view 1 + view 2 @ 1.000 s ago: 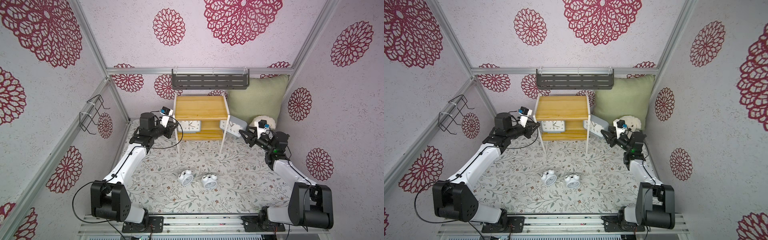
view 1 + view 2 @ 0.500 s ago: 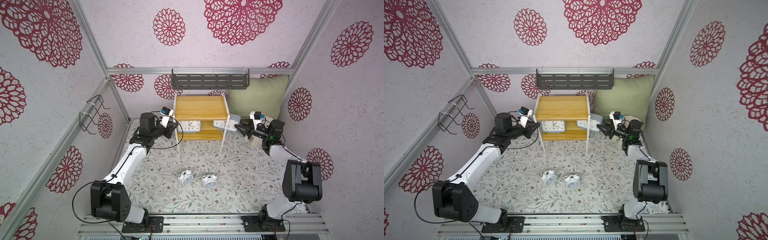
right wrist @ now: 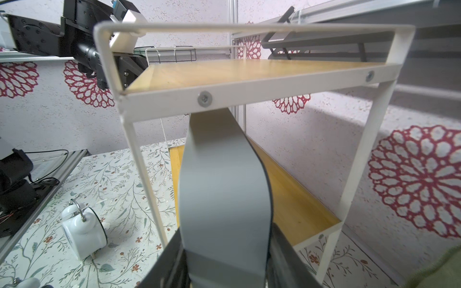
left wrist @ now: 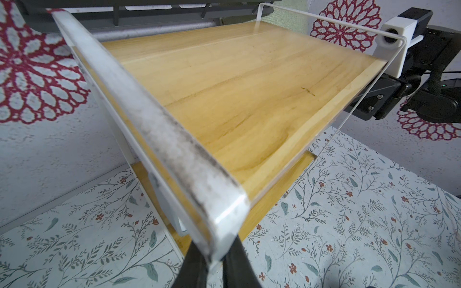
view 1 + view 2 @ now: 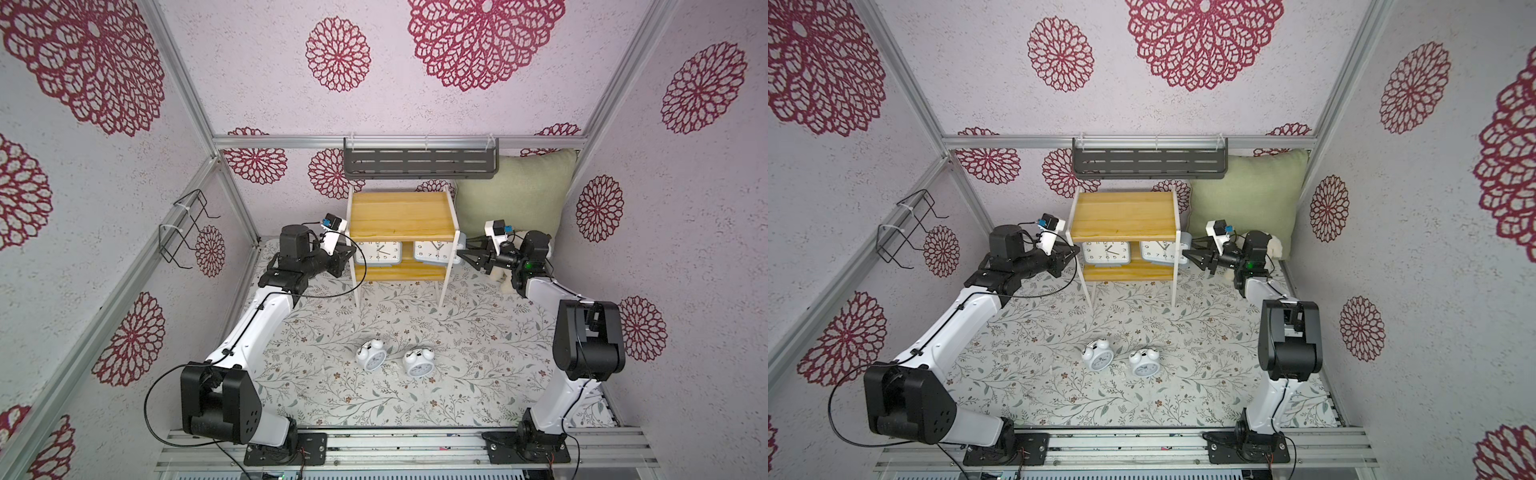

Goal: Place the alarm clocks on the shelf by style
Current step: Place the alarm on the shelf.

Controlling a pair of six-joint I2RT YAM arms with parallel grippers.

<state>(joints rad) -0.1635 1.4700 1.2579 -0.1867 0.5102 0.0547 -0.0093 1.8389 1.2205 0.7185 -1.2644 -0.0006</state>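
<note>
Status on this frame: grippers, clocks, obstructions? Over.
Left gripper shut on shelf frame. Right gripper shut on grey clock, partway into lower tier beside other grey clock. Twin-bell clocks on mat; nothing blocking.

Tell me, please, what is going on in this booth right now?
The left gripper clamps the white side frame of the pine shelf, apparently steadying it. The right gripper grips a grey rectangular clock, partly inside the lower tier, beside a matching grey clock already there. Two white twin-bell clocks lie on the floral mat, not yet shelved.
</note>
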